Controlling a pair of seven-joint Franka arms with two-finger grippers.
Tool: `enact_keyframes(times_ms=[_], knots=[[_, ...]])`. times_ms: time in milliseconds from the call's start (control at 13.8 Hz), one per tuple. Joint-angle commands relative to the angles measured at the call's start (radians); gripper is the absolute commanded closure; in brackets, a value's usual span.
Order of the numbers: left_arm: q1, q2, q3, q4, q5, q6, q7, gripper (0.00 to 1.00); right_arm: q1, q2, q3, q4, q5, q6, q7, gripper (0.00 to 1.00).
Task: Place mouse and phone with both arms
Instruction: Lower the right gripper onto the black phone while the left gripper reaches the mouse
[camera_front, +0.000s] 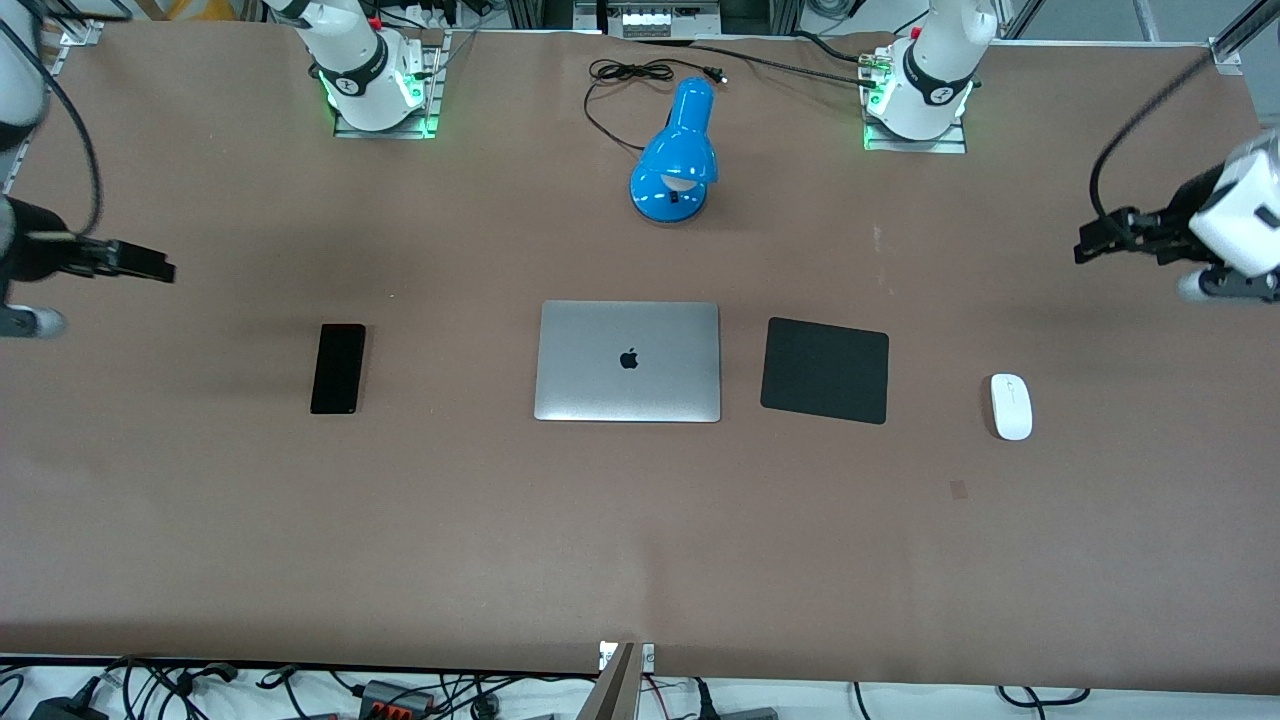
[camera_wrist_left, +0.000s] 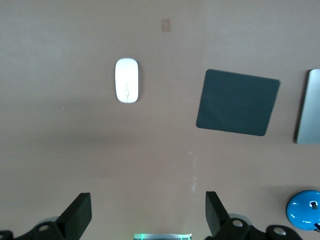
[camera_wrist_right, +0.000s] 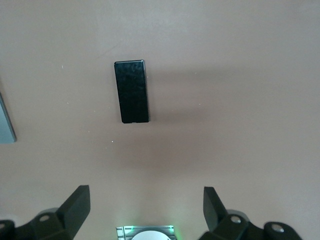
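From the front, the mouse (camera_front: 1011, 406) and phone (camera_front: 338, 368) lie untouched on the table (camera_front: 640, 540), either side of the laptop (camera_front: 628, 361); nothing seems started. The left wrist view shows the left gripper (camera_wrist_left: 145, 215) open, high above the mouse. The right wrist view shows the right gripper (camera_wrist_right: 145, 212) open above the phone.

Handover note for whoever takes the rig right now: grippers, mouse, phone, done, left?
Left gripper: fingers open, empty, up over bare table at the left arm's end.
Right gripper: fingers open, empty, up over bare table at the right arm's end.
Mouse: on the table beside the mouse pad, toward the left arm's end.
Phone: flat on the table, apart from the laptop, toward the right arm's end.
Done: nothing grasped.
Left: pick and place both.
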Motion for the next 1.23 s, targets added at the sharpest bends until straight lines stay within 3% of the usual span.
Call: enact_keyframes(times_ms=[0,289,579,796,941,1158], knots=[[0.02,0.151,-0.004,0.036,0.0,0.041,0.011,0.0,0.041,0.109,0.003,0.007,-0.012,0.049,0.018,0.0],[0.034,0.291,-0.005,0.018,0.033,0.279,0.024,0.0,0.087,0.253,0.003,-0.048,-0.015,0.213,0.11,0.0],[0.051,0.343,-0.004,-0.106,0.038,0.576,0.061,0.0,0.104,0.183,-0.002,-0.366,-0.03,0.545,0.095,0.0],[0.069,0.363,-0.005,-0.254,0.038,0.852,0.066,0.0,0.107,0.177,-0.002,-0.453,-0.03,0.658,0.095,0.0],[0.083,0.381,-0.005,-0.313,0.038,0.966,0.113,0.0,0.104,0.175,-0.008,-0.535,-0.029,0.767,0.095,0.0],[0.099,0.427,-0.008,-0.347,0.038,1.058,0.149,0.0,0.091,0.175,-0.009,-0.576,-0.029,0.832,0.095,0.0]])
